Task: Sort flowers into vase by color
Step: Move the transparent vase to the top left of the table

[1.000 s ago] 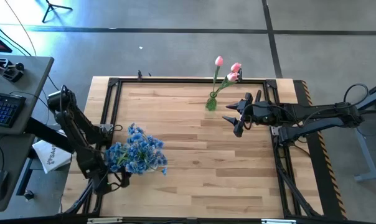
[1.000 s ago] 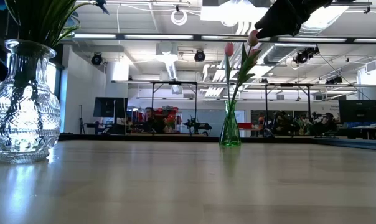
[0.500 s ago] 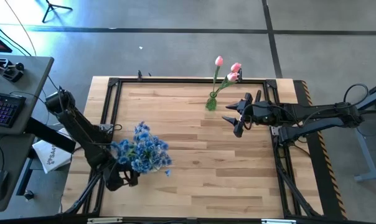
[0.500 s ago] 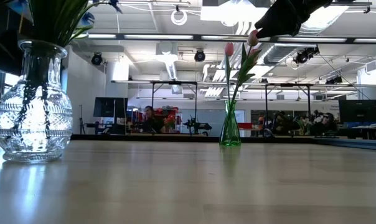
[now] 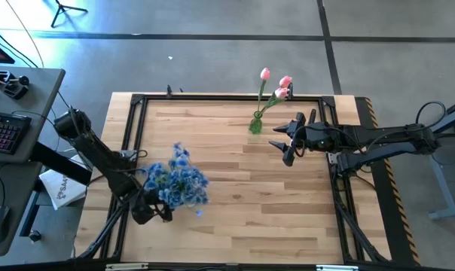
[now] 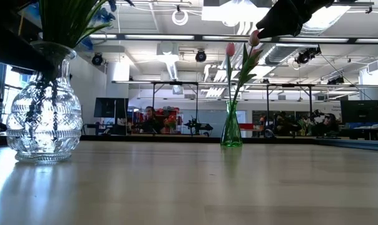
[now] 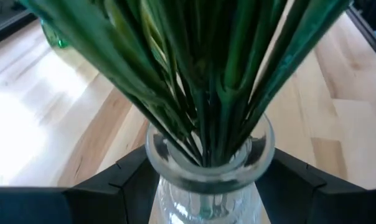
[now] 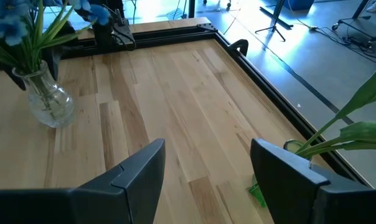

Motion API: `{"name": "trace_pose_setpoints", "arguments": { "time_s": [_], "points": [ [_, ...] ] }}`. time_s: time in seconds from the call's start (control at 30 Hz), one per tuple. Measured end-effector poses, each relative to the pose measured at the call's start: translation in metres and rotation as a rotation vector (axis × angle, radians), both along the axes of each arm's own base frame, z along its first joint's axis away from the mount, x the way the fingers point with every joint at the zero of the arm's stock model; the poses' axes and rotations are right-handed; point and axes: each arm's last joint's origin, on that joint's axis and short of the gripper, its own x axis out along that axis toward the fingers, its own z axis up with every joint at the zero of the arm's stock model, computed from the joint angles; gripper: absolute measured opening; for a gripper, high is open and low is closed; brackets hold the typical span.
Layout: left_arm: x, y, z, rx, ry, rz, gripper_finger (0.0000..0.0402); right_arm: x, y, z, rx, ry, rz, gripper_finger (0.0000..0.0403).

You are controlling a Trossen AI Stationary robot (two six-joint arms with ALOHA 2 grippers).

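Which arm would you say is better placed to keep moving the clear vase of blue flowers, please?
Left. The left pincer already straddles the clear vase holding the blue flowers. The right pincer hangs open by the green vase, far across the table.

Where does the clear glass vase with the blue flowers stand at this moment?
In the high view the clear glass vase with the blue flowers stands at the table's left side, between the fingers of the left tool, far from the green vase.
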Motion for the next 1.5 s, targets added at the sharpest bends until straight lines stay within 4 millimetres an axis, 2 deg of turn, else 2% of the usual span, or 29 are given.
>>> {"name": "trace_pose_setpoints", "arguments": {
  "time_s": [0.2,0.43,0.67,0.8,0.9,1.0,1.23,1.37,1.5],
  "points": [
    [0.006,0.008,-0.003,0.052,-0.028,0.007,0.0207,0.000,0.000,0.000,0.000,0.000,0.000,0.0233],
    [0.017,0.021,-0.003,0.124,-0.010,0.047,0.0135,0.000,0.000,0.000,0.002,0.000,-0.001,0.0233],
    [0.033,0.034,0.004,0.187,-0.032,0.049,0.0134,0.000,0.000,0.000,0.003,0.001,-0.001,0.0233],
    [0.044,0.050,0.005,0.173,-0.097,0.013,0.0134,0.000,0.000,0.000,0.022,-0.004,-0.011,0.0233],
    [0.048,0.073,0.000,0.157,-0.174,-0.015,0.0134,0.000,0.001,-0.001,0.044,0.002,0.003,0.0233],
    [0.050,0.103,-0.001,0.180,-0.249,0.052,0.0134,-0.002,0.001,-0.004,0.087,0.017,0.004,0.0233],
    [0.065,0.184,0.016,0.154,-0.330,0.184,0.0134,0.010,0.017,-0.021,0.140,0.112,0.017,0.0233],
    [0.063,0.222,0.020,0.165,-0.289,0.309,0.0134,0.023,0.030,-0.037,0.138,0.197,0.047,0.0233],
    [0.052,0.249,0.013,0.128,-0.201,0.420,0.0134,0.030,0.037,-0.055,0.146,0.299,0.024,0.0233]
  ]
}}
